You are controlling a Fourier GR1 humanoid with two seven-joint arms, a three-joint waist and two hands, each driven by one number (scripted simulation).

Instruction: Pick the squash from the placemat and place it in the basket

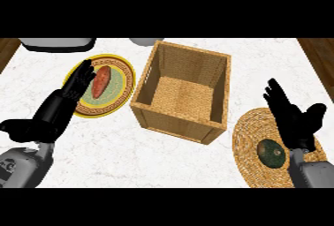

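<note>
Nearest the lower edge, the right forearm is entering over the woven placemat (261, 132), and the right hand (295, 118) is hovering with palm open, fingers straight and spread, thumb splayed to the side; it is clasping nothing. The squash (270, 152), dark green and rounded, is lying on the placemat just below and beside that wrist, fully in view just left of the forearm, and is not being touched by the fingers.

Risk noted: the hand is sitting beyond the squash, so the fingers are pointing past it. In my judgement a straight descent from here would be landing on bare mat, or the wrist would be nudging the squash and rolling it off the mat's edge. A round, smooth body would also be liable to slip from a closing hand that is not centred.

Further in, the left hand (73, 86) is resting open, fingers straight and together, its tips overlapping the rim of a yellow plate (124, 84) that is carrying an orange vegetable (101, 81).

At centre, the basket (183, 95) is standing upright, open and holding nothing, near the placemat but apart from it. Its tall wall is likely to be catching a low carry.
</note>
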